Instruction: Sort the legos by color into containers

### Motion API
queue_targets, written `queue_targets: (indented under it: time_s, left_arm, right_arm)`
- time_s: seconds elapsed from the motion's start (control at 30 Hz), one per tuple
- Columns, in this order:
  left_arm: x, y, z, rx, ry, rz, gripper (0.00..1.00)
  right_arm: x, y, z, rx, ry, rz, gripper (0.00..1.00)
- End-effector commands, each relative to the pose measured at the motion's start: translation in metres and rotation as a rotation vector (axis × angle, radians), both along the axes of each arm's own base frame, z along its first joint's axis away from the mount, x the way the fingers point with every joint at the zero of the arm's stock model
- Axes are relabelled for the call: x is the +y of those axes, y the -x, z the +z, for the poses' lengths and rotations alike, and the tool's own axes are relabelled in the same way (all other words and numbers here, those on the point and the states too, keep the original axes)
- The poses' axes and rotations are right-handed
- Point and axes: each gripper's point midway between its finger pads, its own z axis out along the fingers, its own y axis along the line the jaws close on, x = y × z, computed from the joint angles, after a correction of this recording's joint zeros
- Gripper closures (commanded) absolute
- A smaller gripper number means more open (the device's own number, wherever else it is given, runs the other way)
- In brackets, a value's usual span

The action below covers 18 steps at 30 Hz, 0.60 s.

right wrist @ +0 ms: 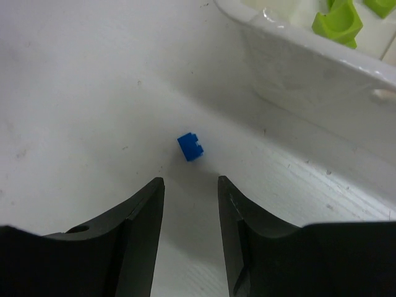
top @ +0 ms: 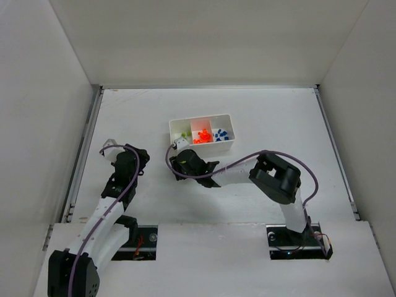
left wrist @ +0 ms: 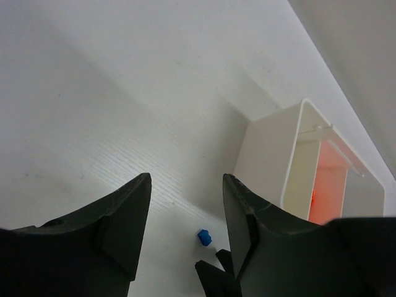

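Note:
A single blue lego [right wrist: 190,146] lies on the white table just in front of my right gripper [right wrist: 190,182], which is open and empty; the brick sits a short way beyond its fingertips. It also shows in the left wrist view [left wrist: 204,237], next to the right gripper's fingertips [left wrist: 216,272]. My left gripper [left wrist: 187,179] is open and empty, to the left of it. The white tray [top: 202,119] holds green legos [right wrist: 337,21] in its left compartment, orange legos [top: 202,136] in the middle and blue legos [top: 221,135] on the right.
The tray's near wall [right wrist: 309,68] stands close to the right of the blue brick. White walls enclose the table on three sides. The right arm [top: 275,179] reaches leftward across the near half of the table. The left arm [top: 111,198] is at the left.

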Motion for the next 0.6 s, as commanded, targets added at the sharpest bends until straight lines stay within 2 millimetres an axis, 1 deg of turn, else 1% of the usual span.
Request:
queue_targets:
  time_s: [0.0, 0.13, 0.23, 0.33, 0.4, 0.47, 0.57]
  left_arm:
    - [0.003, 0.004, -0.007, 0.018, 0.042, 0.018, 0.53]
    - [0.001, 0.005, -0.012, 0.018, 0.055, 0.012, 0.53]
    - [0.002, 0.005, -0.014, 0.022, 0.058, 0.012, 0.53]
    - [0.0, 0.004, -0.014, 0.019, 0.063, -0.001, 0.53]
    - [-0.001, 0.004, -0.013, 0.018, 0.063, -0.007, 0.53]
    - [0.0, 0.004, -0.012, 0.013, 0.066, -0.004, 0.53]
    - [0.0, 0.002, -0.011, 0.015, 0.062, -0.004, 0.53]
  right_arm:
    - [0.011, -0.019, 0.009, -0.058, -0.017, -0.023, 0.55]
    - [0.01, -0.025, -0.001, -0.082, 0.031, -0.028, 0.57]
    - [0.012, -0.027, -0.005, -0.091, 0.048, -0.018, 0.6]
    - [0.01, -0.03, -0.009, -0.103, 0.078, -0.019, 0.66]
    - [0.01, -0.028, -0.009, -0.102, 0.085, -0.014, 0.71]
    - [0.006, -0.025, -0.01, -0.104, 0.101, -0.012, 0.76]
    - [0.001, -0.02, 0.0, -0.092, 0.065, -0.031, 0.84]
